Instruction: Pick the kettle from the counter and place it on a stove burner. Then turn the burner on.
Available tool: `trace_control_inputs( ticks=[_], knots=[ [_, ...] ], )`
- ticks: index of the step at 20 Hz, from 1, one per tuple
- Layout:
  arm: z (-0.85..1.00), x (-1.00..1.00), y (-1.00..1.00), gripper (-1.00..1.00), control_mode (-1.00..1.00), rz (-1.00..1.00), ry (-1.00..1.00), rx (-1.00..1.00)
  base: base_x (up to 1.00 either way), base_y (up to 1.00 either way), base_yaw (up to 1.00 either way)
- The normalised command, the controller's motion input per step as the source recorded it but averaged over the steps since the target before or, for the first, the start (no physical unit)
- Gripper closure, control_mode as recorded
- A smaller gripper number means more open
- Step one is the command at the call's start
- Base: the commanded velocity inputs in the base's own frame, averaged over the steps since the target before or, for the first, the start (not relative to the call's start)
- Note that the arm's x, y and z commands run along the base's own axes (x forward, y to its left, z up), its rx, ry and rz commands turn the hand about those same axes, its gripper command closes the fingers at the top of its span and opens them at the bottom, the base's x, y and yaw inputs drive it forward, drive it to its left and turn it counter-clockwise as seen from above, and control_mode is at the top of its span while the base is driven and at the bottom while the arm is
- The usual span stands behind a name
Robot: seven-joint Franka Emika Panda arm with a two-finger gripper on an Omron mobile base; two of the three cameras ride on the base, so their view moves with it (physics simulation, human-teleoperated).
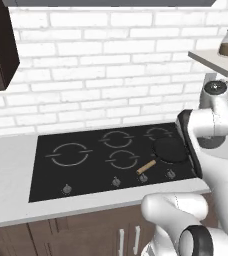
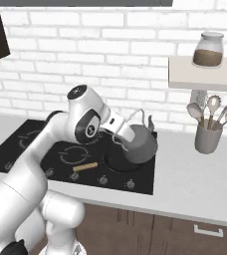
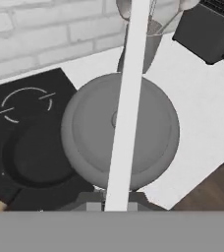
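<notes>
The silver-grey kettle (image 2: 143,145) hangs tilted over the right end of the black cooktop, partly above the dark pan (image 2: 116,160). My gripper (image 2: 127,135) is shut on its thin arched handle (image 2: 137,115). In the hand view the handle (image 3: 128,98) runs as a pale band across the kettle's round top (image 3: 153,133), and my gripper (image 3: 117,203) sits at its lower end. Below the kettle lie the cooktop's edge and the pale counter (image 3: 202,113). The largest stove burner (image 1: 69,154) is at the cooktop's left, far from the kettle.
The pan (image 1: 170,150) with a wooden handle (image 1: 146,167) covers the front right burner. Several knobs (image 1: 116,182) line the cooktop's front edge. A grey utensil cup (image 2: 208,137) stands on the counter (image 2: 185,184) to the right, under a shelf with a glass jar (image 2: 207,50).
</notes>
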Motion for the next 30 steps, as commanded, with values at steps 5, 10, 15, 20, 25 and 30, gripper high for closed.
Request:
trace_control_inputs(
  ticks=[5, 10, 15, 20, 25, 30],
  knots=[
    [0.27, 0.31, 0.71, 1.0, -1.0, 0.3, -0.19, 0.0, 0.0, 0.0, 0.0],
    [0.2, 0.46, 0.64, 1.0, -1.0, 0.3, 0.0, 0.0, 0.0, 0.0, 0.0],
    [0.47, 0.34, 0.86, 1.0, -1.0, 0.23, 0.54, -0.06, 0.0, 0.0, 0.0],
    [0.14, 0.48, 0.88, 1.0, -1.0, 0.23, 0.74, -0.08, 0.0, 0.0, 0.0],
    [-0.77, 0.18, 0.49, 1.0, -1.0, 0.26, -0.02, 0.05, 0.0, 0.0, 0.0],
    [-0.57, 0.37, 0.51, 1.0, -1.0, 0.23, -0.04, 0.08, 0.0, 0.0, 0.0]
  ],
)
